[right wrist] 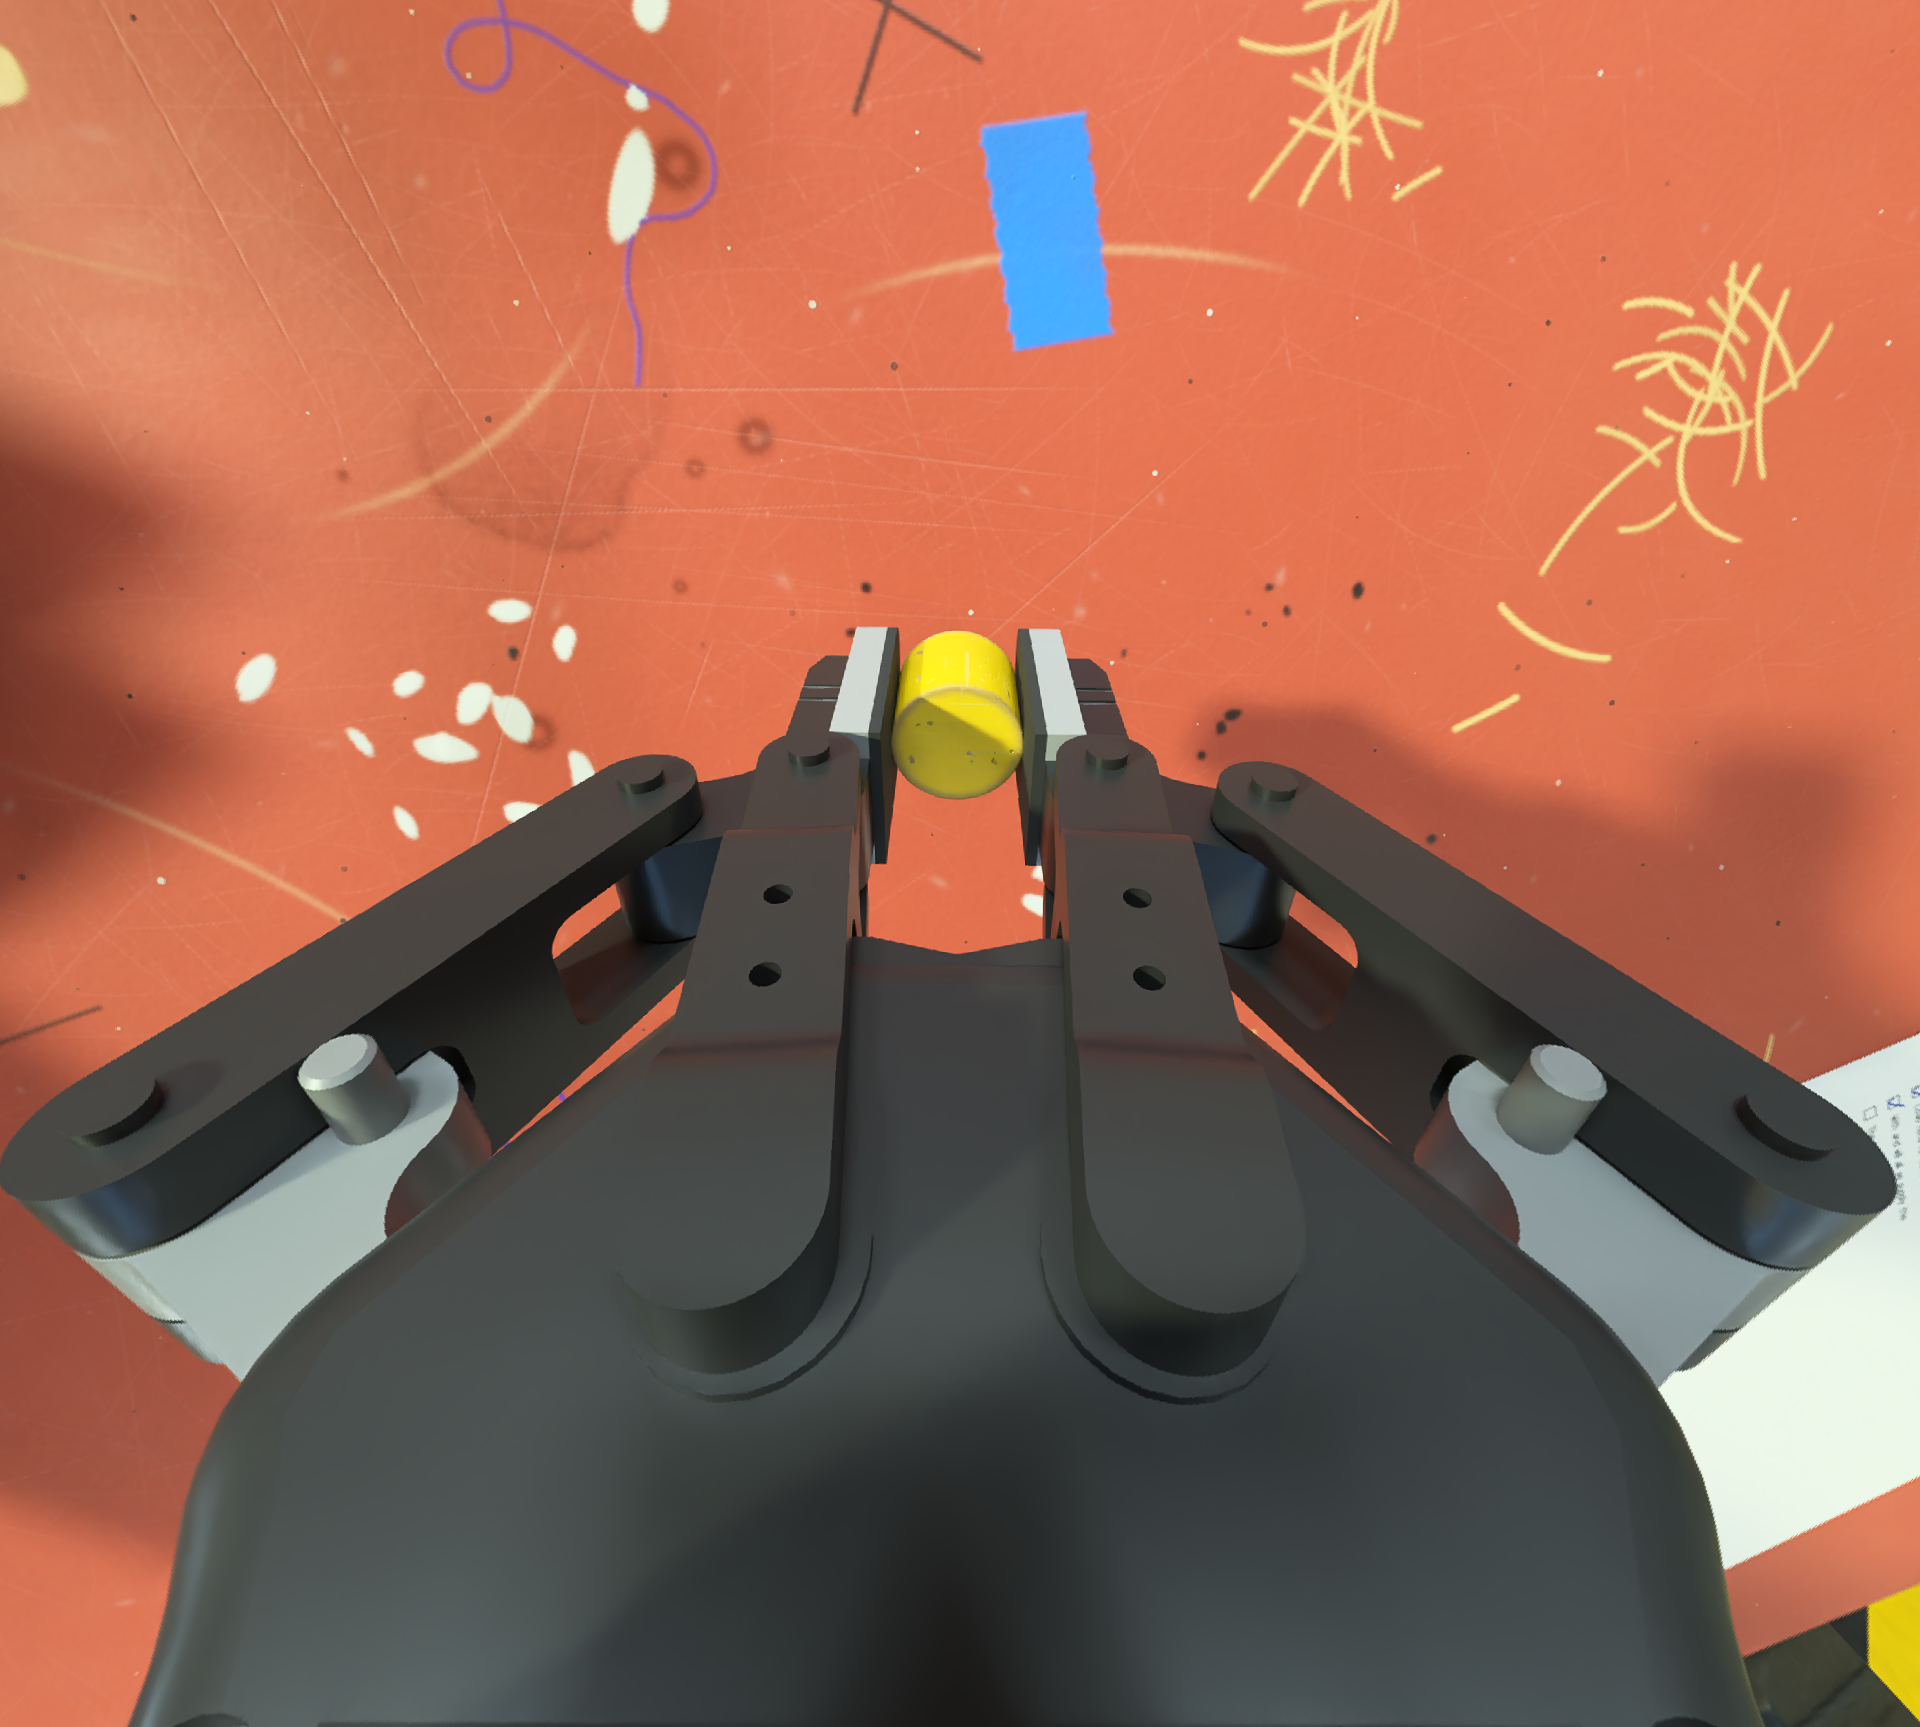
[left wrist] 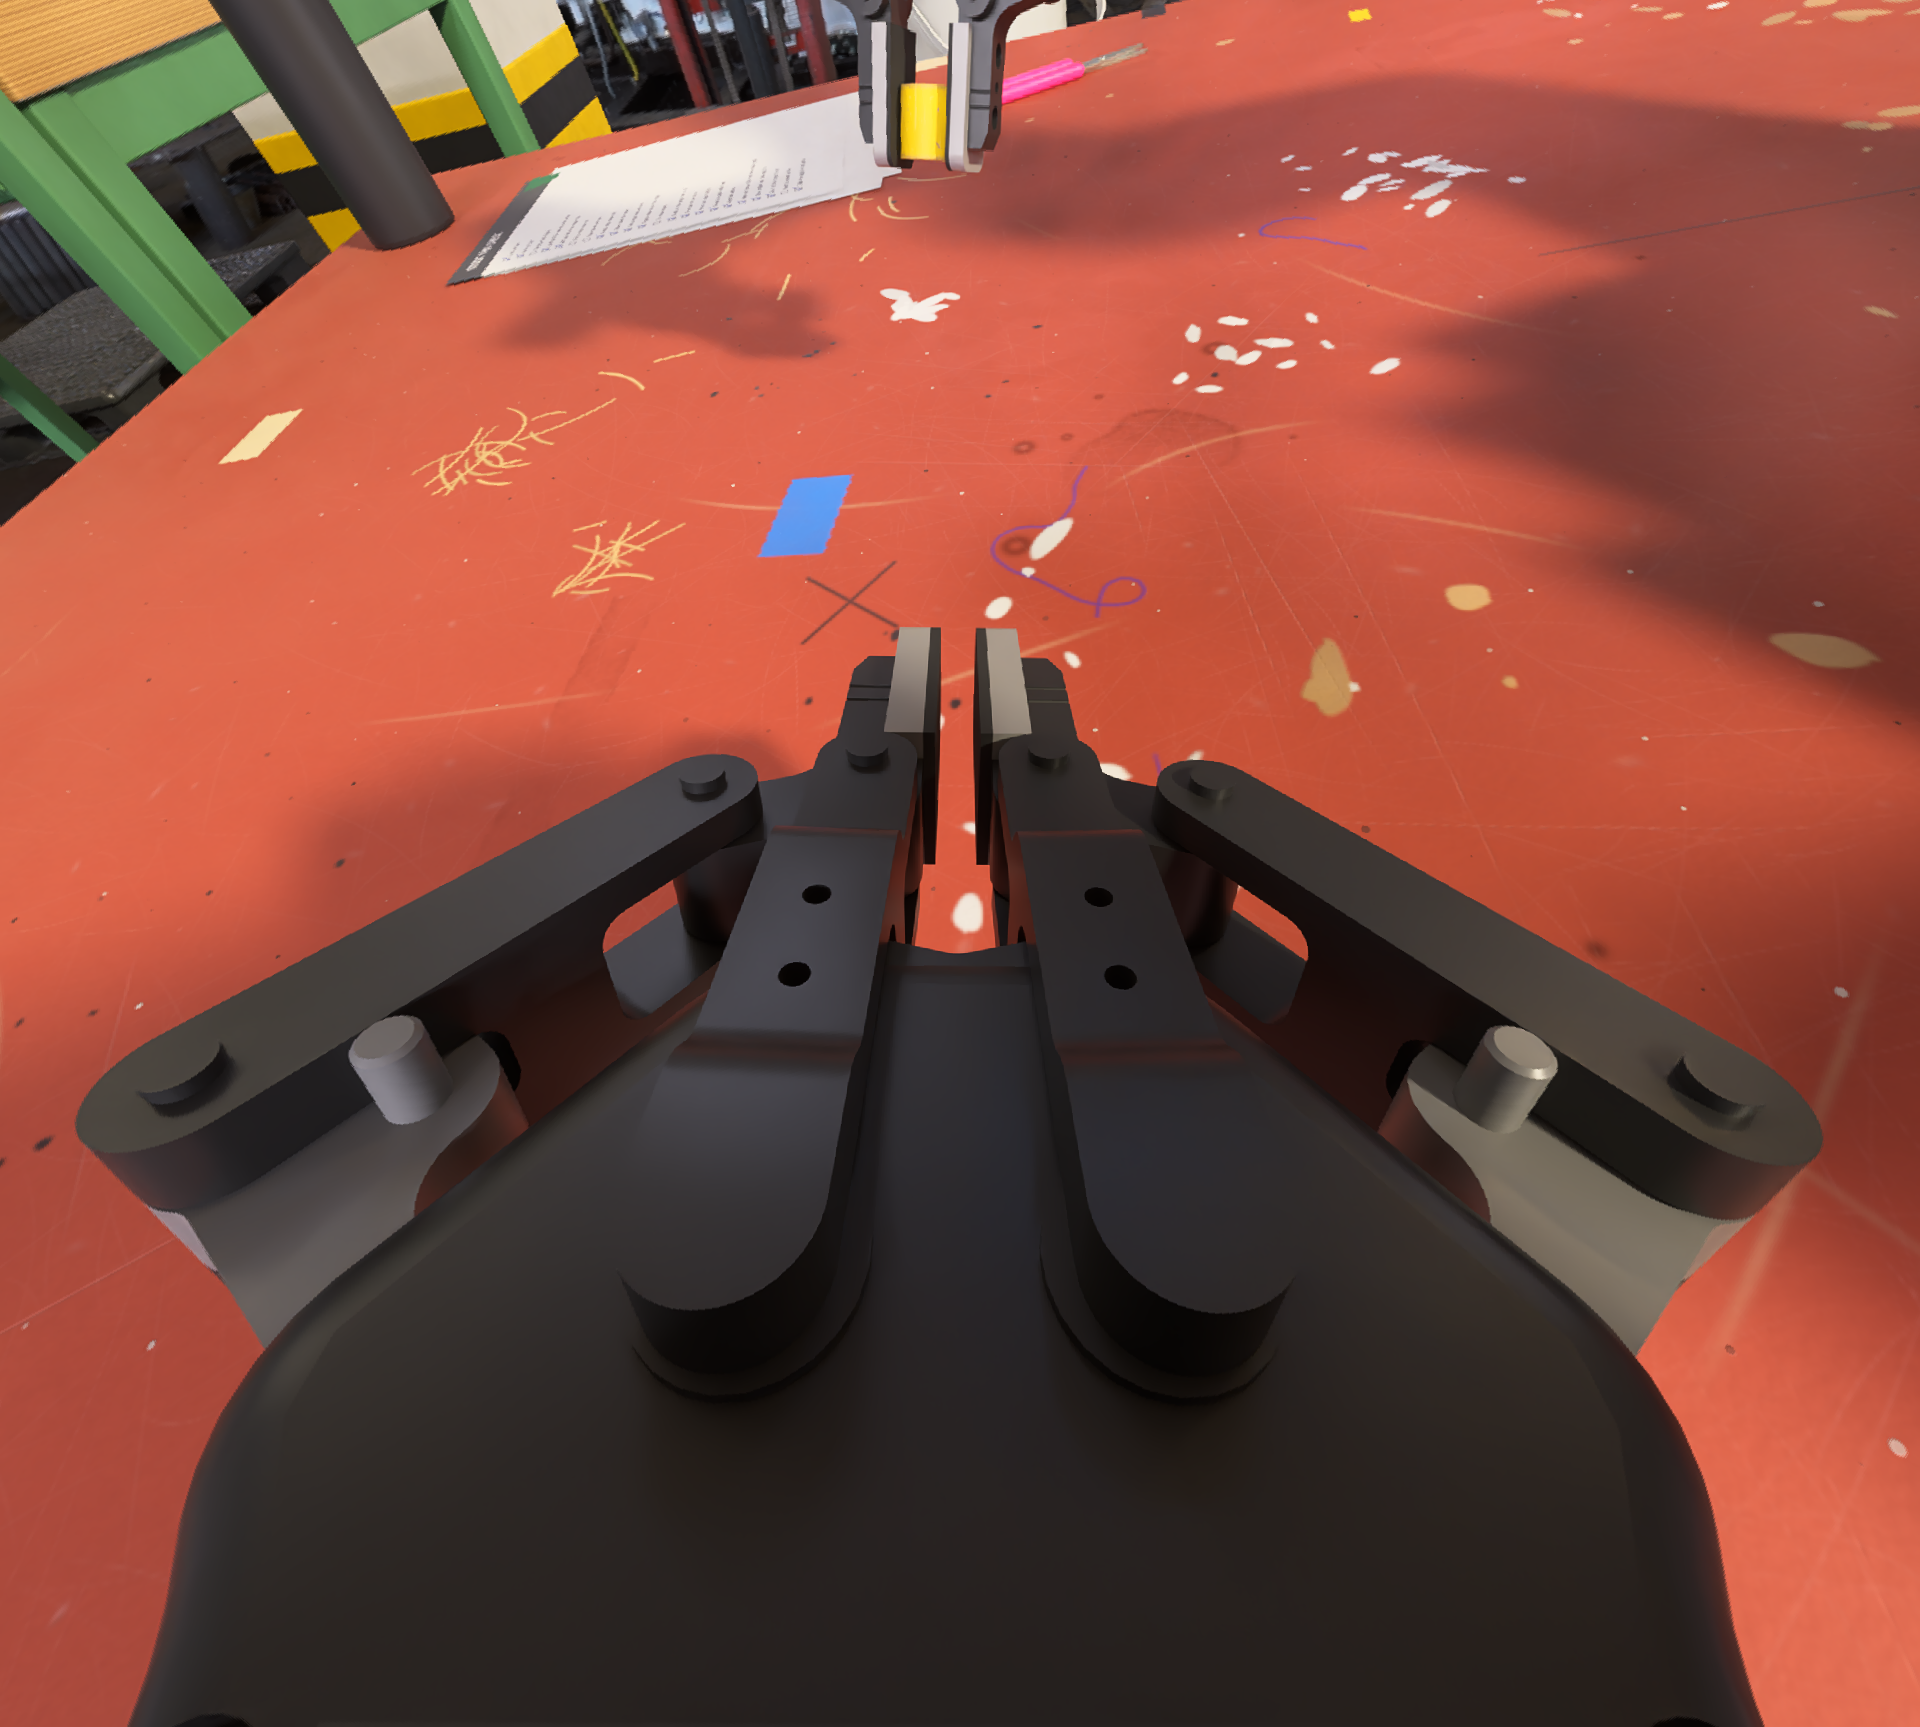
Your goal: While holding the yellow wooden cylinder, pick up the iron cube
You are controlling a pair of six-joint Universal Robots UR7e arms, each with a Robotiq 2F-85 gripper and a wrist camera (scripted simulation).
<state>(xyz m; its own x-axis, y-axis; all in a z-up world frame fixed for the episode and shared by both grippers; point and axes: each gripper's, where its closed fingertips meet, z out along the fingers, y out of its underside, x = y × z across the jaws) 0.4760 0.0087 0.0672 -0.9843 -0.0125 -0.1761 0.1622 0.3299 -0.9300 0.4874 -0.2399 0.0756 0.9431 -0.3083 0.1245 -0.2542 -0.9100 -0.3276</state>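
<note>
My right gripper (right wrist: 956, 638) is shut on the yellow wooden cylinder (right wrist: 956, 713), which is held upright between the pads above the red table (right wrist: 1351, 482). The left wrist view shows the same from afar: the right gripper (left wrist: 925, 158) hangs over the table top with the yellow cylinder (left wrist: 921, 119) in it. My left gripper (left wrist: 957, 638) is low over the red table (left wrist: 1351, 482), its pads almost together with only a thin slit and nothing between them. No iron cube shows in either view.
A white printed sheet (left wrist: 675, 197) lies at the far edge, also seen in the right wrist view (right wrist: 1829, 1365). A dark grey bottle (left wrist: 291, 46) stands at the far left corner. A pink pen (left wrist: 1039, 79) and blue tape (left wrist: 805, 516) lie flat. A green bench (left wrist: 208, 15) stands beyond the left edge.
</note>
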